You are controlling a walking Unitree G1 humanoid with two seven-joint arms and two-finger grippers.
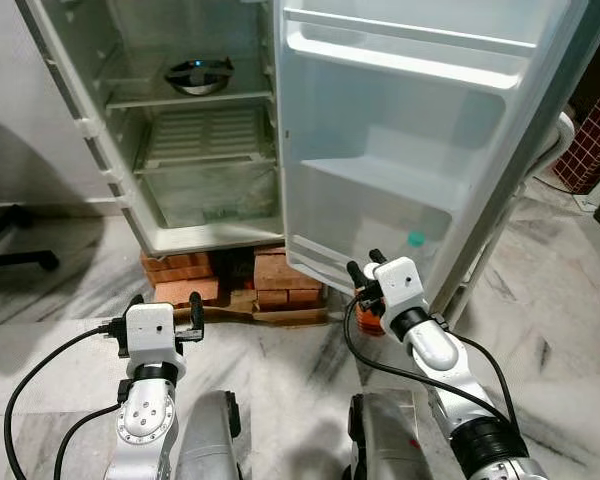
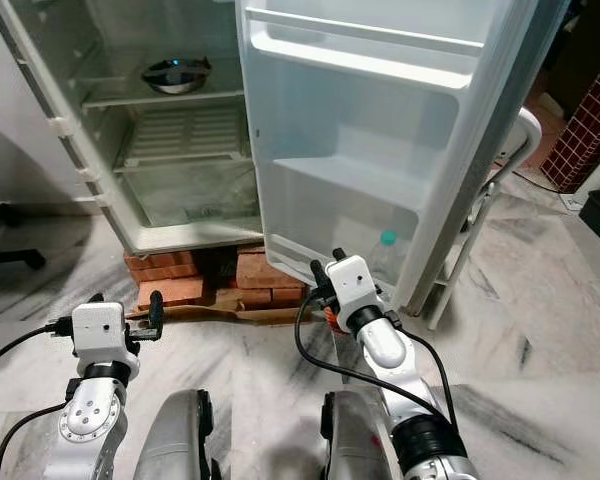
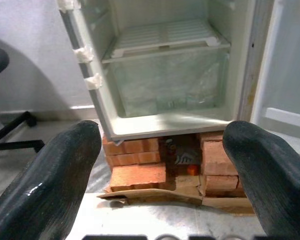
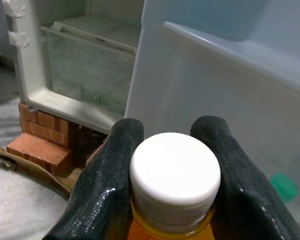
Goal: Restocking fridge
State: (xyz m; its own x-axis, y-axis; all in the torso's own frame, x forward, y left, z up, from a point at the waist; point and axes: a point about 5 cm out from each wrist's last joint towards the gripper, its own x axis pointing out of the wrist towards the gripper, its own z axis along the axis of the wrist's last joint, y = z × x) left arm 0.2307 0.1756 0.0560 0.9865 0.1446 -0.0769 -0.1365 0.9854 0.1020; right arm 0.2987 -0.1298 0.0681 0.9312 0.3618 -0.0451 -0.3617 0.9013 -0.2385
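The fridge (image 1: 195,150) stands open with its door (image 1: 410,140) swung out towards me on the right. My right gripper (image 1: 365,263) is low in front of the door's bottom shelf (image 1: 320,255), shut on an orange bottle (image 1: 370,318). In the right wrist view its white cap (image 4: 175,172) sits between the two black fingers (image 4: 110,170). A clear bottle with a green cap (image 1: 416,240) stands in the door's bottom shelf. My left gripper (image 1: 165,300) is open and holds nothing, facing the fridge's lower drawer (image 3: 165,80).
A steel bowl (image 1: 199,76) sits on an upper fridge shelf. The fridge rests on red bricks (image 1: 280,275) with cardboard (image 1: 250,315) in front. An office chair base (image 1: 10,240) is at the left. A white frame (image 1: 560,130) stands behind the door.
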